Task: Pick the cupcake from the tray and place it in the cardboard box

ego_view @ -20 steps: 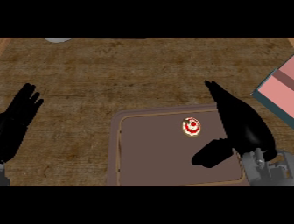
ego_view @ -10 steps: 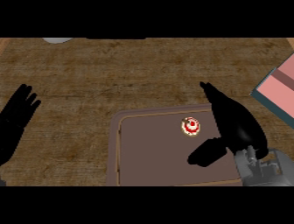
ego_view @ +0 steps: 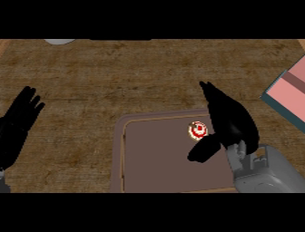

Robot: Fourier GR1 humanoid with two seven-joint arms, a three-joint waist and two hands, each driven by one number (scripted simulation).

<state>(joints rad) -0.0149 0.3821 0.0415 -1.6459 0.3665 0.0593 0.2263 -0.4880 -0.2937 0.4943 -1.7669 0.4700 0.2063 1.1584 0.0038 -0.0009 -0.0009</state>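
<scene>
Head view, entry: right robot hand (ego_view: 228, 121) — fingers straight, thumb spread — has slid leftward and now stands just beside the cupcake (ego_view: 197, 130) on the tray (ego_view: 156, 158); we judge the grasp imminent. Cardboard box (ego_view: 301, 100) waits at right. Left robot hand (ego_view: 11, 131) rests open on the worktop (ego_view: 128, 77), little changed.

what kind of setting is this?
Probably a kitchen counter: a brown wood-grain top bearing a tray with a small cupcake, and a pink-lined box at the right edge.
</scene>
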